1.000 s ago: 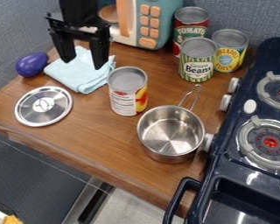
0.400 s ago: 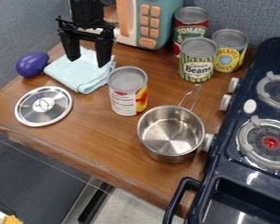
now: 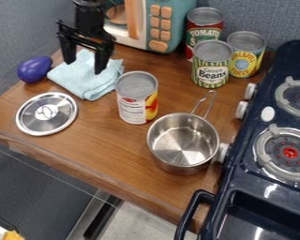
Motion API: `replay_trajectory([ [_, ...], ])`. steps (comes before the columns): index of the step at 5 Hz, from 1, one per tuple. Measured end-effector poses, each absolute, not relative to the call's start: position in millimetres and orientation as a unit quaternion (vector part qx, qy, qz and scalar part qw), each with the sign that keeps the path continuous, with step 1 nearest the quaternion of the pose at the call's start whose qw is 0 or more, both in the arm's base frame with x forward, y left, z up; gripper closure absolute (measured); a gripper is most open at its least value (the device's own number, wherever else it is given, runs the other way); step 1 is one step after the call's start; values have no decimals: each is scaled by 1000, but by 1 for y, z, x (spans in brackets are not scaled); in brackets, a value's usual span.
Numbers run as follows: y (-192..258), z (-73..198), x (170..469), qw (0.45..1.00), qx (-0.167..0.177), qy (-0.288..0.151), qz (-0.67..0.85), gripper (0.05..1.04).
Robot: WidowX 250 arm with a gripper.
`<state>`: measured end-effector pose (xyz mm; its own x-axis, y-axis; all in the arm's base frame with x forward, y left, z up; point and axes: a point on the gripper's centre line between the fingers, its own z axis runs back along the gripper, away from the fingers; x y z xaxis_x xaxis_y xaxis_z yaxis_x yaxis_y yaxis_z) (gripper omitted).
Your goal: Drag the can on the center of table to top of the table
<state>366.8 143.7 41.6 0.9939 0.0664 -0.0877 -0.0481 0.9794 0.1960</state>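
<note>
Tabletop [image 3: 96, 150] of brown wood, seen at a slant from above, with a dark blue toy stove [image 3: 246, 183] along its right side. Near the middle stands the task's can [image 3: 137, 98], upright, with a silver top and a label in white, red and yellow. It is left of and slightly behind a shiny metal saucepan [image 3: 183, 140], whose thin wire handle points toward the back of the table.

At the upper left, the black gripper [image 3: 85, 67] hangs over a folded pale blue cloth [image 3: 90, 84]. Its two fingers are spread, with a gap between them and nothing held. The gripper is apart from the can, behind it and to its left.

To the left of the cloth lies a smooth purple object [image 3: 34, 69], rounded like an eggplant. In front of the cloth, a round metal lid [image 3: 47, 114] lies flat near the table's left edge.

At the back is a teal toy microwave [image 3: 181, 18] with peach-coloured buttons and handle. To its right, three more cans stand upright in a close group: a red and green one [image 3: 202, 35] at the back, a green-striped one [image 3: 211, 65] in front, and a yellow and blue one [image 3: 245, 56] at the right.
</note>
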Motion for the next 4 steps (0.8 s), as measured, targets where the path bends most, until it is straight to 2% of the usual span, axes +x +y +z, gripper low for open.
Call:
replay_trajectory([
  [1, 139, 40, 374, 992, 122, 34, 8, 83],
  [2, 133, 32, 369, 994, 105, 38, -4, 83],
  [4, 135, 57, 351, 1000, -5, 16, 7, 83],
])
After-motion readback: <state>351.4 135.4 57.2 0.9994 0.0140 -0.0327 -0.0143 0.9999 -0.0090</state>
